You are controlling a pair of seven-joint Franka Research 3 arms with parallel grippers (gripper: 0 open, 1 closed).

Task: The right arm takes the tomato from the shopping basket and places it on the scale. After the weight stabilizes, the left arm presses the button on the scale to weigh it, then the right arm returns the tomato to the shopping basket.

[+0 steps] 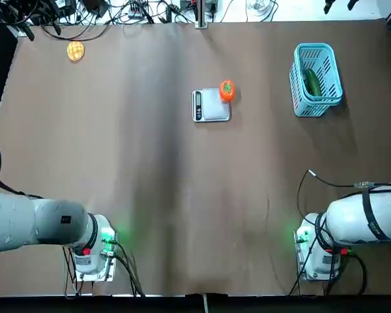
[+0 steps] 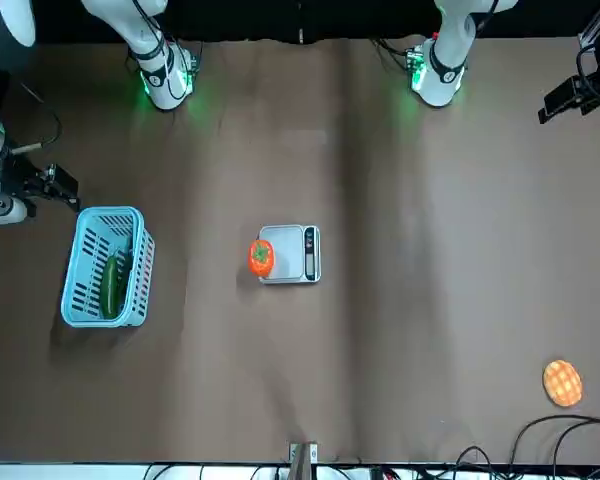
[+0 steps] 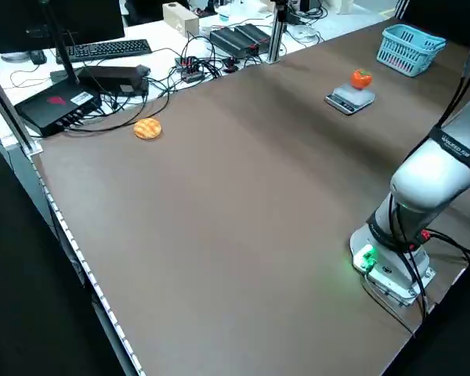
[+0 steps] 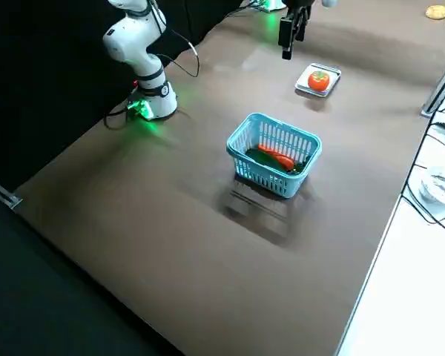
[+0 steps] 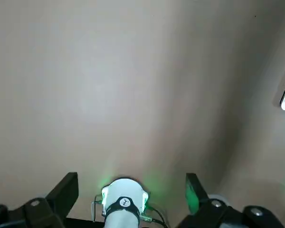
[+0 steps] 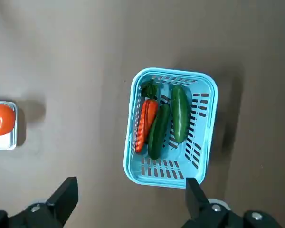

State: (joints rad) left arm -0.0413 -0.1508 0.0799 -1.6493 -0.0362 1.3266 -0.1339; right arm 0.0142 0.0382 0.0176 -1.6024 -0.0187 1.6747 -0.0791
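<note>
The tomato (image 1: 227, 90) sits on the scale (image 1: 211, 105), perched at the platform's right edge, on the basket side, away from the dark display strip on the left, so the button side stays free for a press. Well off to the right, the shopping basket (image 1: 317, 79) holds a carrot and long green vegetables (image 6: 180, 113), rim up and ready for the return. The right end effector (image 6: 128, 190) hangs high over the counter (image 1: 150, 195) near the basket, fingers spread wide with nothing between them. The left end effector (image 5: 132, 187) hovers over bare counter, also spread open and empty, the scale only just beside its view's edge. By my reading the weight is settling; the left arm's press comes next. A waffle-like disc (image 1: 75, 50) lies far left, uninvolved.
</note>
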